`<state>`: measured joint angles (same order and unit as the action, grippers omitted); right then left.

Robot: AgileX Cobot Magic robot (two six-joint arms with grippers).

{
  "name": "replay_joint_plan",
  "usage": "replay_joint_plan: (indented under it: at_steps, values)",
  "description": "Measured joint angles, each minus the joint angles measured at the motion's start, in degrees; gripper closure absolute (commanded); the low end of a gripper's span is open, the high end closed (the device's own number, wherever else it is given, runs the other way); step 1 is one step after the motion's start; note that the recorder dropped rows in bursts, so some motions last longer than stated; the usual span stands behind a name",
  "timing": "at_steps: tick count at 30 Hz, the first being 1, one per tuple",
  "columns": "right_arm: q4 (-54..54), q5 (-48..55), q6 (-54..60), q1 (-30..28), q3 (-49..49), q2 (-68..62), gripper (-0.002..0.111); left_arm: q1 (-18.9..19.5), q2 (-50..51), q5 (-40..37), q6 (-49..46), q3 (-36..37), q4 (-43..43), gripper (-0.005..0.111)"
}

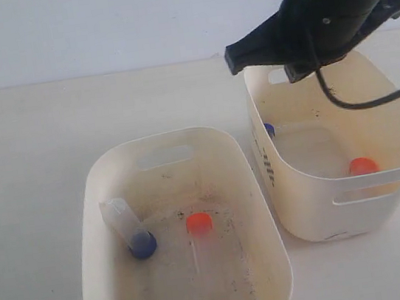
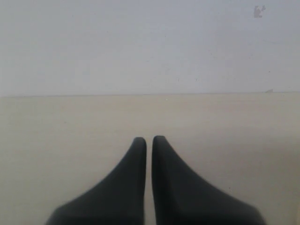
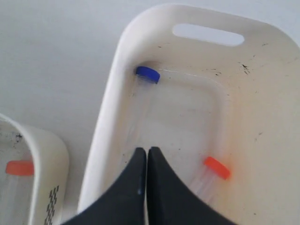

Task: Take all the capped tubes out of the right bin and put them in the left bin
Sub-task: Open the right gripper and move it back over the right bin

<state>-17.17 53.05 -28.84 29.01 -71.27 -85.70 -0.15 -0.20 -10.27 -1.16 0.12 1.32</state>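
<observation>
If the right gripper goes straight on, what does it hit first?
Probably the right bin's floor, between the blue-capped tube and the orange-capped tube; the right gripper might graze the blue one's clear body, depth unclear.

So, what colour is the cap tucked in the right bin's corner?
Blue cap, clearest in the right wrist view.

Right bin (image 1: pixel 341 201): right bin's blue tube (image 3: pixel 147 74) hugs one side wall and right bin's orange tube (image 3: pixel 216 167) sits toward the other, with bare floor between them. Right gripper (image 3: pixel 146 151), jaws together, hangs over that lane.
Right arm (image 1: pixel 336 4) and black cable (image 1: pixel 350 106) cross the far rim in the exterior view.
Left bin (image 1: pixel 89 210): left bin's blue tube (image 1: pixel 125 224) leans on the left wall and left bin's orange tube (image 1: pixel 198 225) is mid-floor; the near end is free of tubes.
Slim gap between the bins.
Tabletop (image 1: pixel 20 145) to the left is open.
</observation>
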Motion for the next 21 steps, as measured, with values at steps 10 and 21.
replay_joint_plan:
  at_steps: [10,21]
  values:
    - [18.21,-3.12,19.04,-13.51,0.00,-5.03,0.108,0.00,0.00,0.00,0.00,0.00,0.00,0.103]
    - [21.78,-9.99,25.35,-14.82,0.00,-15.48,0.108,0.00,0.00,0.00,0.00,0.00,0.00,0.103]
